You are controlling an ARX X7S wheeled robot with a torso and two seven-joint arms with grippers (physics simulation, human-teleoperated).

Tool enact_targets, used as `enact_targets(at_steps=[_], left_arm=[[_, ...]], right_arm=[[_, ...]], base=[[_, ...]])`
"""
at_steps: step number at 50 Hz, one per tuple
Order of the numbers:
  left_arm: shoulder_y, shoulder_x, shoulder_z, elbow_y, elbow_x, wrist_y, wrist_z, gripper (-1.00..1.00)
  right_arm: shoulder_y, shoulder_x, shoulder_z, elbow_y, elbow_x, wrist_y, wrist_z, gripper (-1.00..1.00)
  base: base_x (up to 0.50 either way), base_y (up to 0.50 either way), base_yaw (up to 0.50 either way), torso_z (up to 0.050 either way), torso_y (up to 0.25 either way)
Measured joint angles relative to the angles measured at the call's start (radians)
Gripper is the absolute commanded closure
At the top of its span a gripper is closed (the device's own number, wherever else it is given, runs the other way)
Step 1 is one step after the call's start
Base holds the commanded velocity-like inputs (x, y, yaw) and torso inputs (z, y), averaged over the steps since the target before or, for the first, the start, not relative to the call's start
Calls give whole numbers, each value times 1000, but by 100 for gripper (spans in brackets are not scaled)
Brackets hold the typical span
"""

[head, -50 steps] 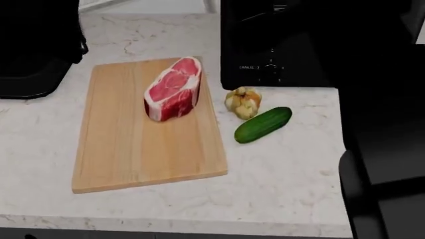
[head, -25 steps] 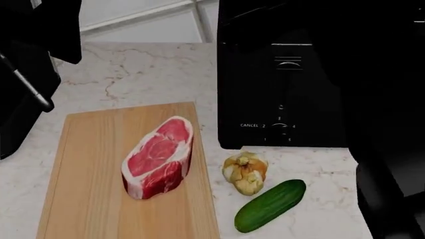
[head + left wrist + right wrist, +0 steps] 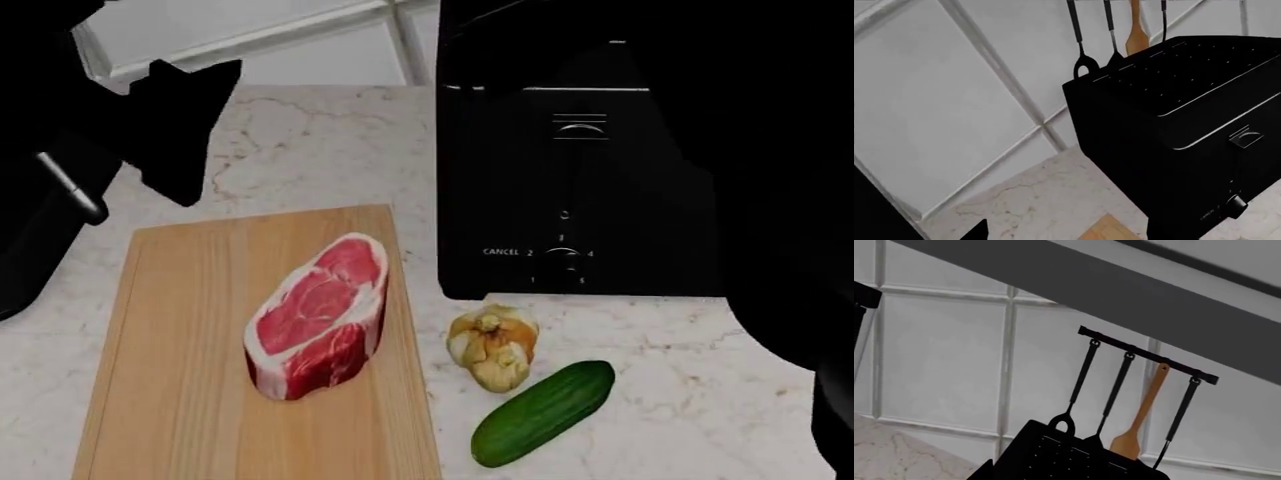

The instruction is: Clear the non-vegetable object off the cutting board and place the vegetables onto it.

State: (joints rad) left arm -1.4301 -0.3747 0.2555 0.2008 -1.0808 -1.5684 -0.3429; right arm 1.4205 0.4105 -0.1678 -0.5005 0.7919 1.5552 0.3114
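The slab of red meat (image 3: pixel 318 318) lies on the light-wood cutting board (image 3: pixel 174 380), and a corner of that board (image 3: pixel 1111 232) also shows in the left wrist view. To the right of the board, on the marble counter, sit the pale garlic-like bulb (image 3: pixel 494 346) and the green cucumber (image 3: pixel 543 412). My left gripper (image 3: pixel 180 150) is a black shape hovering above the counter behind the board's far left corner. Both of its fingertips (image 3: pixel 979 233) show, wide apart, with nothing between the jaws. Of my right gripper two dark fingertips show, held high over the toaster.
A black toaster (image 3: pixel 574 170) stands right behind the bulb and cucumber. A dark appliance (image 3: pixel 34 240) fills the left edge. Utensils (image 3: pixel 1141 405) hang from a rail on the tiled wall. My right arm (image 3: pixel 801 300) darkens the right edge.
The head view first shifted closer onto the board and toaster. Since half a second ago my left arm has swung rightward into view over the counter's back left; the food has not moved.
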Motion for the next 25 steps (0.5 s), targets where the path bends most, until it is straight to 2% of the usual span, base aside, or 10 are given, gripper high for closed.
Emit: enact_targets(at_steps=[12, 18, 25], left_arm=[[-74, -54, 126, -135, -396, 10, -172, -100], [-77, -58, 183, -164, -480, 24, -181, -100], [-76, -52, 239, -192, -508, 46, -154, -100]], right_arm=[[26, 18, -14, 18, 61, -3, 48, -100], [28, 22, -16, 21, 90, -1, 73, -100], [25, 29, -16, 22, 124, -2, 103, -100]], base=[[0, 0, 0, 0, 0], [0, 0, 0, 0, 0], [0, 0, 0, 0, 0]])
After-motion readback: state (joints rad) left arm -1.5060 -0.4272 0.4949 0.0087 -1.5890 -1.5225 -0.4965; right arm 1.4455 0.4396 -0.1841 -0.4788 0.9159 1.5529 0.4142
